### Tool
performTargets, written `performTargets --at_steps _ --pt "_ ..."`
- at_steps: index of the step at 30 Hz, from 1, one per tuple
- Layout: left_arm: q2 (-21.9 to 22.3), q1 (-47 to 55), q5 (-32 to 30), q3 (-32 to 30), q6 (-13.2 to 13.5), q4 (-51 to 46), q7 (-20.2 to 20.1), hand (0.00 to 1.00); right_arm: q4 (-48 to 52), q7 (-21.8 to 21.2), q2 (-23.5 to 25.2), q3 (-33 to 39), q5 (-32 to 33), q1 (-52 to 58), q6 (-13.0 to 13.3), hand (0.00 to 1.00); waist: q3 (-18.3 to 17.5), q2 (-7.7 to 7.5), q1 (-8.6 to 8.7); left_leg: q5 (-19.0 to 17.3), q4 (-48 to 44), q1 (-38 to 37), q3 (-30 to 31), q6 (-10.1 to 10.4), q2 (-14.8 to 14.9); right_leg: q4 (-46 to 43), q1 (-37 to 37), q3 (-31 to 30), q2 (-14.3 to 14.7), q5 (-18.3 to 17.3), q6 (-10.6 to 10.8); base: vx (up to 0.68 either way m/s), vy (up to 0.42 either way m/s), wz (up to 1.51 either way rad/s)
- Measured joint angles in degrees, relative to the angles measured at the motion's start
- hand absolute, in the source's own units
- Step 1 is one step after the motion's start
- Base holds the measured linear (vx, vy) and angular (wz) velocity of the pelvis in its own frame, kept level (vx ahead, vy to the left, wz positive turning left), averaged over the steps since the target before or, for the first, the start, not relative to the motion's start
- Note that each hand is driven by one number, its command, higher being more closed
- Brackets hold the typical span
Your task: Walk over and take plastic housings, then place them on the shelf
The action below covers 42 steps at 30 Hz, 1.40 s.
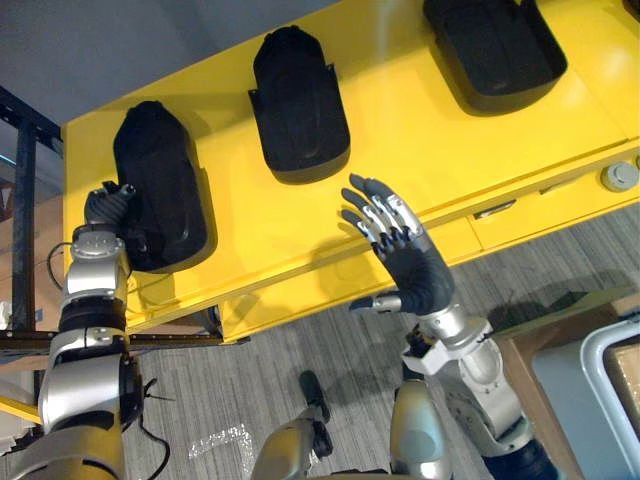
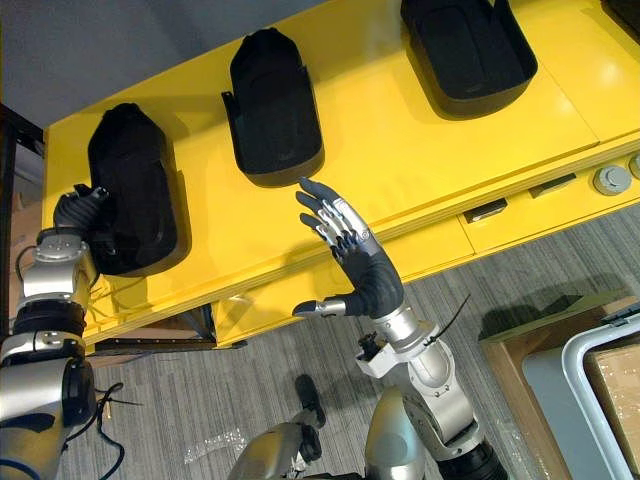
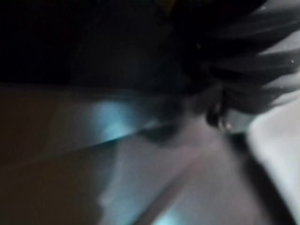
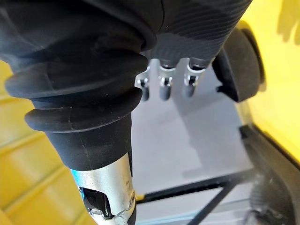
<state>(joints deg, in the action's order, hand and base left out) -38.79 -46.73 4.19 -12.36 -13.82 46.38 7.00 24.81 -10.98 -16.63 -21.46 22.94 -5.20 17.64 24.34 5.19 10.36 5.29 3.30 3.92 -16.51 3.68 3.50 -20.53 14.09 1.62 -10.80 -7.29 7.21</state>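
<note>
Three black plastic housings are lying well apart in a row on the yellow shelf (image 1: pixel 420 140). The left housing (image 1: pixel 160 185) is resting near the shelf's left end, the middle housing (image 1: pixel 298 105) is sitting further back, and the right housing (image 1: pixel 492 50) is reaching the far edge of the view.

The left hand (image 1: pixel 105 205) is moving beside the near left edge of the left housing, with its fingers opening. The left wrist view is showing dark blurred shapes, and no further detail can be told from it.

The right hand (image 1: pixel 410 265) is hovering over the shelf's front edge, just in front of the middle housing, with its fingers (image 4: pixel 164 86) spreading straight, its thumb sticking out sideways, and nothing in its grasp
</note>
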Motion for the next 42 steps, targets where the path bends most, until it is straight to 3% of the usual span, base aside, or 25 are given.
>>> performTargets --at_steps 4,8,11,12,15,18,19,22,25,26,29,32,33,35,38,42 --pt "-0.7 -1.8 0.4 0.0 0.0 0.3 2.0 0.00 1.4 -0.1 0.0 0.5 1.1 -0.1 0.0 0.00 0.9 -0.52 0.30 -0.1 0.1 0.1 -1.0 0.0 0.0 0.6 0.3 -0.6 0.1 0.5 0.3 0.01 -0.002 -0.08" --pt "-1.4 -4.0 0.7 0.0 1.4 0.6 8.2 0.00 1.4 -0.2 0.0 1.2 2.2 0.0 0.9 0.00 1.5 -1.18 0.11 -0.1 0.0 0.3 -2.0 -0.1 0.3 2.3 0.2 -1.4 0.6 1.8 0.3 0.01 0.008 -0.10" --pt "-2.4 -6.6 2.2 0.0 6.4 0.6 15.5 0.00 1.4 -0.6 0.0 1.2 2.2 1.1 2.9 0.00 2.5 -1.68 0.12 -0.1 0.0 0.2 -2.0 -0.1 0.5 3.2 -0.2 -1.4 0.9 2.4 0.3 -0.01 0.001 -0.04" --pt "-2.5 -7.4 2.2 0.3 10.5 0.6 19.2 0.00 1.3 -1.3 -0.1 1.6 2.1 1.8 3.9 0.00 2.5 -1.68 0.10 -0.1 -0.1 0.1 -1.9 -0.1 0.5 3.3 -0.4 -1.4 0.8 2.4 0.3 0.00 0.000 0.00" --pt "-2.6 -7.9 2.1 1.6 16.2 -1.8 23.6 0.00 1.2 -1.9 0.0 2.1 2.0 3.1 5.8 0.00 2.5 -1.67 0.19 -0.1 0.1 -0.9 -1.2 -0.1 0.4 4.1 -2.3 -0.4 0.8 2.5 0.3 0.03 0.001 0.09" --pt "-2.6 -6.1 1.1 2.8 22.2 -10.1 28.0 0.00 0.9 -2.9 0.0 2.9 2.0 4.1 7.7 0.00 2.4 -1.70 -0.19 -0.3 0.4 -3.7 -1.0 -0.2 0.5 5.7 -6.3 0.6 0.9 2.5 0.3 0.03 -0.001 0.08" --pt "-2.6 -3.5 -1.0 2.8 24.9 -17.6 29.1 0.00 0.7 -2.9 0.0 2.9 1.8 4.0 8.6 0.00 2.2 -1.62 -0.17 -0.3 0.7 -4.9 -0.1 -0.2 0.5 6.6 -8.4 1.7 0.9 2.5 0.4 0.02 -0.003 0.18" --pt "-1.0 4.3 -3.3 1.7 28.0 -32.3 28.6 0.00 -0.6 -2.8 0.1 2.8 0.7 3.9 8.7 0.00 -0.3 -1.39 -0.75 -0.3 1.2 -5.9 1.0 -0.2 0.6 8.3 -10.8 3.3 0.9 2.5 0.4 0.05 0.000 0.24" --pt "8.0 19.3 -4.5 -0.2 28.7 -50.4 23.9 0.00 -2.7 -1.7 0.7 2.7 -2.5 4.0 8.5 0.00 -6.7 -1.14 -2.74 -0.8 1.3 -7.4 2.5 0.4 0.7 11.7 -15.3 6.3 0.9 2.6 0.5 0.13 -0.001 0.39" --pt "12.9 27.5 -4.6 -0.3 28.9 -57.5 20.6 0.00 -2.9 -0.7 1.2 2.7 -4.2 3.9 8.5 0.00 -9.2 -1.29 -4.07 -1.0 1.2 -8.3 4.0 0.6 0.8 13.2 -18.0 8.1 1.0 2.6 0.5 0.09 -0.015 0.43" --pt "22.5 43.4 -3.8 0.7 30.3 -70.0 13.1 0.00 -2.9 1.1 1.8 3.3 -5.9 3.9 8.5 0.00 -11.7 -1.66 -6.81 -1.0 1.3 -8.8 6.6 0.7 0.8 14.7 -21.1 11.4 1.1 2.6 0.5 0.05 -0.022 0.50" --pt "28.8 54.3 -1.7 4.7 31.0 -76.2 8.0 0.00 -3.0 1.7 2.9 4.8 -5.5 4.2 8.3 0.00 -12.0 -1.97 -8.50 -1.0 1.3 -8.9 8.4 0.7 0.6 15.3 -23.0 14.0 0.9 2.6 0.5 -0.06 -0.004 0.43" --pt "31.1 58.8 0.1 6.4 31.2 -77.3 6.0 0.00 -3.0 1.2 3.5 5.3 -4.5 4.4 8.2 1.00 -12.4 -2.16 -9.41 -1.1 1.6 -8.8 9.0 0.6 0.3 15.6 -23.4 14.5 0.9 2.6 0.5 -0.08 0.010 0.26" --pt "33.5 64.0 1.0 7.7 31.2 -77.1 5.7 0.00 -3.1 0.4 4.9 5.2 -3.2 5.2 8.1 1.00 -13.8 -2.76 -9.77 -1.0 1.7 -7.8 10.0 0.6 0.2 16.4 -23.9 16.2 0.9 2.4 0.3 -0.08 0.002 0.37" --pt "35.1 66.6 3.0 7.8 31.2 -76.0 9.9 0.00 -3.5 -0.1 5.7 2.7 -2.9 5.2 8.1 1.00 -14.9 -3.65 -10.88 -0.2 1.7 -6.8 10.7 0.4 0.1 16.8 -23.9 17.5 0.9 2.4 0.4 -0.05 -0.008 0.26" --pt "37.4 69.5 4.3 9.1 31.4 -66.1 12.0 0.00 -7.9 4.7 7.2 -2.7 -2.9 3.9 7.4 1.00 -16.6 -5.69 -12.22 1.0 1.7 -4.7 13.6 0.7 -0.2 17.1 -23.8 20.5 1.1 3.3 0.6 0.00 -0.023 0.35"
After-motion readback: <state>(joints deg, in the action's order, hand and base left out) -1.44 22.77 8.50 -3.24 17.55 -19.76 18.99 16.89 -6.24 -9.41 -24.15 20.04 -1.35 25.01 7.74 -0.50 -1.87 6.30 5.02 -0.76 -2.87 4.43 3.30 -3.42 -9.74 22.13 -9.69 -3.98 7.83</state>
